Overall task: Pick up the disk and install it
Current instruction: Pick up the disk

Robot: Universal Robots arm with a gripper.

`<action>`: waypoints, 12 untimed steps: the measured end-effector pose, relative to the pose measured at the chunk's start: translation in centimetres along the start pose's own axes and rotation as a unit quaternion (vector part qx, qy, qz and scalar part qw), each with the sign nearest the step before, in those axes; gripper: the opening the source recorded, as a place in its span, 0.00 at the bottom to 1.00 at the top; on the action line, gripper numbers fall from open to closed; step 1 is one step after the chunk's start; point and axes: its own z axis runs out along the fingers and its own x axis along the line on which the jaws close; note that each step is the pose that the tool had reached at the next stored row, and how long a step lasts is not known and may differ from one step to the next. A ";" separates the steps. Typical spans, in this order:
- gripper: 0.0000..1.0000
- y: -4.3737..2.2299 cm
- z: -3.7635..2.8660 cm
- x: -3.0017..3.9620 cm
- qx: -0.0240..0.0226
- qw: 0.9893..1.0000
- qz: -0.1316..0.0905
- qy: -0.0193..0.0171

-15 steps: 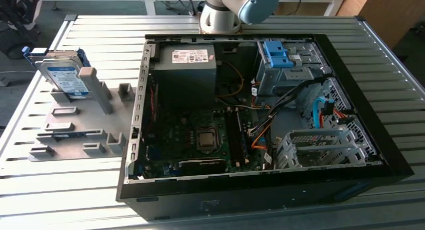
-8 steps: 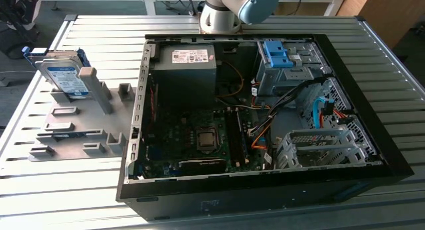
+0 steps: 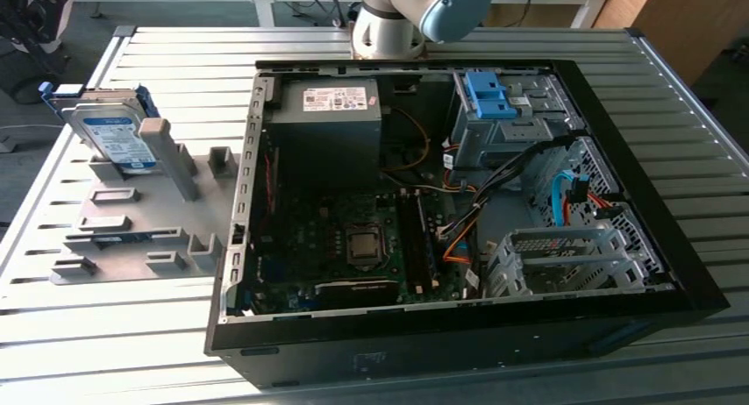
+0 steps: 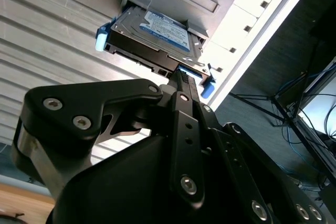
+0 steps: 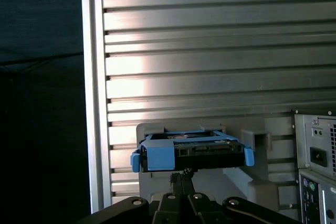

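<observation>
Disk [image 4: 157, 35] sits just beyond the closed fingers [image 4: 182, 83].

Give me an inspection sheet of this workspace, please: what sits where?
Surface: slatted metal table.
Job's things: the disk stands on edge in a grey holder at the exterior view's left, outside the open computer case.
Clutter: a blue bracket and a grey box sit inside the case.
Grippers: the gripper has its fingers together, pointing at the disk's edge, with nothing between them.
Cables: orange, blue and black cables run inside the case.
Surroundings: wooden furniture stands beyond the table.
</observation>
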 end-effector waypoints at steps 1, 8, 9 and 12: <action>0.11 0.00 0.00 0.00 0.000 1.000 -0.001 0.000; 0.11 0.00 0.00 0.00 0.000 1.000 -0.012 0.001; 0.11 0.00 0.00 0.00 0.000 1.000 -0.014 0.001; 0.11 0.00 0.00 0.01 0.000 1.000 -0.019 0.001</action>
